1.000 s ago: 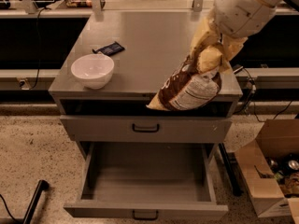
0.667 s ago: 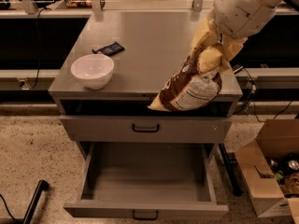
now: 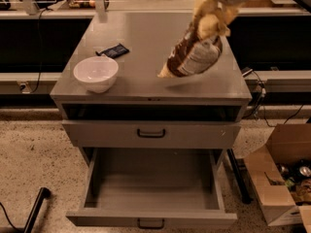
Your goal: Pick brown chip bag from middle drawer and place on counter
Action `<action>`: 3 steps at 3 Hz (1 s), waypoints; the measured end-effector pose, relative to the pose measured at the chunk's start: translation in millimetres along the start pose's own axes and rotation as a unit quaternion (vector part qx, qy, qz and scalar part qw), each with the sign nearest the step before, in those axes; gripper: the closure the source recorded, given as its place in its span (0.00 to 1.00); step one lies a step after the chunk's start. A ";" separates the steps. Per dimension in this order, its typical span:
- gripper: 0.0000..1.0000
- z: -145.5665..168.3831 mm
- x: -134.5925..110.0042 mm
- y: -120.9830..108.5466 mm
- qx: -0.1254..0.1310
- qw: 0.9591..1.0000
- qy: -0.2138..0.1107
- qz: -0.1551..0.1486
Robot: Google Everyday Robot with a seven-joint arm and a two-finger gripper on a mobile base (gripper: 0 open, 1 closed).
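My gripper [image 3: 212, 14] is at the top of the camera view, above the right half of the counter [image 3: 146, 38]. It is shut on the top of the brown chip bag [image 3: 192, 55]. The bag hangs tilted from it, its lower corner just over the counter surface with a shadow beneath. The middle drawer [image 3: 153, 183] is pulled fully out at the bottom of the cabinet. Its grey floor is bare and its black handle [image 3: 150, 223] faces the front.
A white bowl [image 3: 95, 73] stands on the counter's left front, and a small dark-blue packet [image 3: 112, 50] lies behind it. A shut drawer front with a black handle [image 3: 150, 133] sits above the open drawer. An open cardboard box [image 3: 284, 178] stands on the floor at right.
My gripper has carried the bag up and back, from in front of the cabinet's right front edge to over the counter top.
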State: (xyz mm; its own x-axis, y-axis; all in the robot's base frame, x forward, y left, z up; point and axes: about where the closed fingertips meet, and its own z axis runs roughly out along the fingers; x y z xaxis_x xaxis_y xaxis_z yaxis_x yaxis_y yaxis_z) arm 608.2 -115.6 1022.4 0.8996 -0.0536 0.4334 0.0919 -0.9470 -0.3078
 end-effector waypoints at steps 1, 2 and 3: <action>1.00 -21.7 56.6 4.1 -0.006 0.996 0.089 -0.027; 1.00 -41.8 86.5 8.7 0.000 0.986 0.164 -0.031; 0.77 13.1 79.5 13.9 0.036 0.981 0.187 -0.023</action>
State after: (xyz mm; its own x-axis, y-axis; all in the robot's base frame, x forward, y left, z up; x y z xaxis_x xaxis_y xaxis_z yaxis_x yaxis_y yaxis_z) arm 686.6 -128.8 1041.5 0.6754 -0.1366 0.7247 0.1702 -0.9273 -0.3334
